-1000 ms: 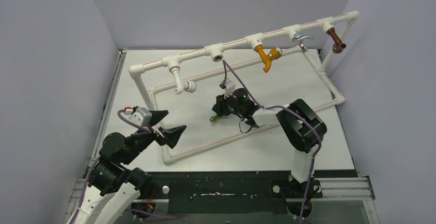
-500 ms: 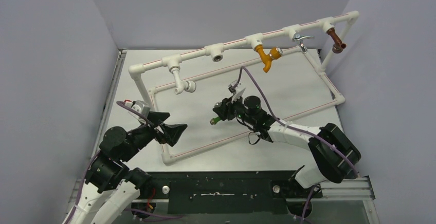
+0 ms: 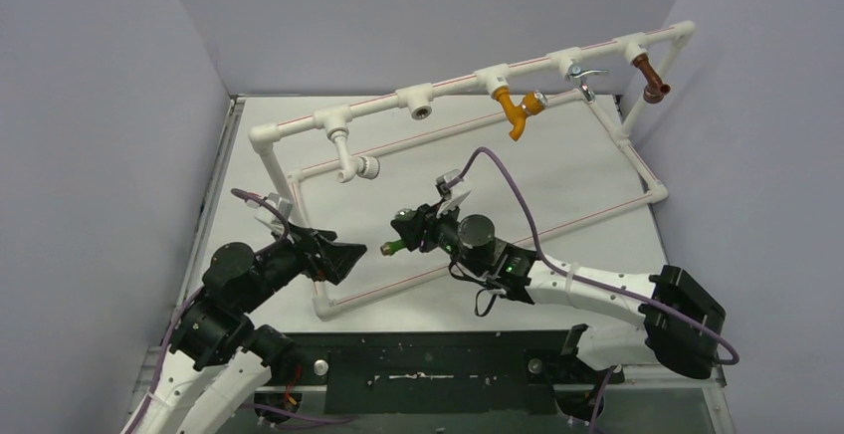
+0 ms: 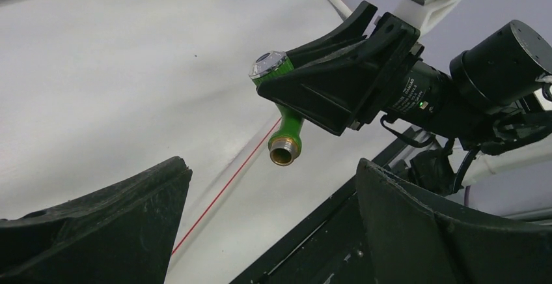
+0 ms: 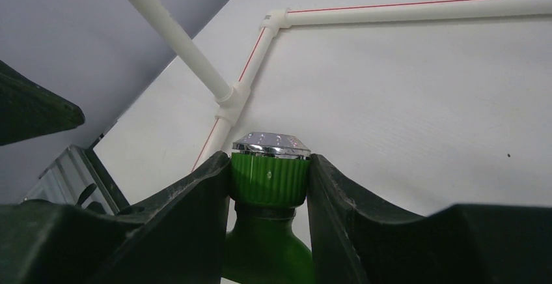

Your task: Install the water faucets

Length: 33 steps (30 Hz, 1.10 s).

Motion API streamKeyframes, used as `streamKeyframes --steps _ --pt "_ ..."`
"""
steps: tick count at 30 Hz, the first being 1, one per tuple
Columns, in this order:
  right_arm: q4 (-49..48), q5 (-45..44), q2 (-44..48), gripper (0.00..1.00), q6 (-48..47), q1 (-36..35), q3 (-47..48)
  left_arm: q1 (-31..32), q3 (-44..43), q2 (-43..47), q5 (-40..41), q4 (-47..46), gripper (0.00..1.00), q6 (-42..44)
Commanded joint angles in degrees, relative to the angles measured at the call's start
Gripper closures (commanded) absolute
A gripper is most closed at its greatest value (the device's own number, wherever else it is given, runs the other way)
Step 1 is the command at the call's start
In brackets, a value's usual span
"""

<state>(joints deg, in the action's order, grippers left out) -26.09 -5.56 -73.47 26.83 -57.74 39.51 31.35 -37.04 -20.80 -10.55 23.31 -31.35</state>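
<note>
right gripper [image 5: 269,163] clamped on the green tap [image 4: 287,126], fingers [image 5: 195,206] pinching the ribbed green collar [image 5: 268,180] just under the silvery knob [image 5: 271,143]. right wrist view: knob sticks up at 12 o'clock past the fingertips, green body drops away at 6 o'clock between them

left wrist view: tap held off the table [image 4: 97,69], knob at 11 o'clock, brass threaded end [image 4: 284,154] at 6 o'clock with its open mouth towards that camera. spout hidden behind the fingers, can't tell which way it curves

top view: tap shows near mid-table, just at 12 o'clock of the near floor pipe [image 3: 617,210] of the white pipe frame [image 3: 378,106]. brass end points to about 8 o'clock, at the left gripper [image 3: 336,253]. left gripper has its jaws apart with nothing between them, sits at 9 o'clock of the tap, near but not touching, over the frame's near-left corner

upper rail, at 12 o'clock of the tap, left to right: white tap [image 3: 348,163] hanging down, a tee [image 3: 422,108] with an open socket, orange-yellow tap [image 3: 517,111], silvery lever tap [image 3: 584,74], brown tap [image 3: 653,80] at the far end. open socket is at roughly 1 o'clock of the green tap, well apart
</note>
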Motion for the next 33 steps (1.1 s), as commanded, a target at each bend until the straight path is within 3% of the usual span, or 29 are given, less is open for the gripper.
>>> streamKeyframes --steps 1,9,15,22,33 --pt "-3.05 -12.94 3.44 1.0 4.65 -4.61 2.41 0.11 0.18 -1.3 -4.99 -3.86 0.03 -4.69" --pt "-6.38 -22.83 4.79 1.0 2.08 -12.76 4.09 0.11 1.56 -2.2 -10.7 -5.51 0.09 -9.55" --pt "-10.09 -23.22 4.38 1.0 -3.27 -17.1 5.34 0.11 2.21 -3.42 -14.57 -6.2 0.17 -12.45" --pt "-11.55 -26.31 2.42 1.0 -5.79 -19.94 6.71 0.11 2.88 -4.6 -18.52 -7.07 0.31 -14.58" --pt "-12.15 -27.75 0.66 1.0 -7.85 -21.56 8.13 0.11 4.85 -4.78 -22.63 -11.39 0.44 -19.33"
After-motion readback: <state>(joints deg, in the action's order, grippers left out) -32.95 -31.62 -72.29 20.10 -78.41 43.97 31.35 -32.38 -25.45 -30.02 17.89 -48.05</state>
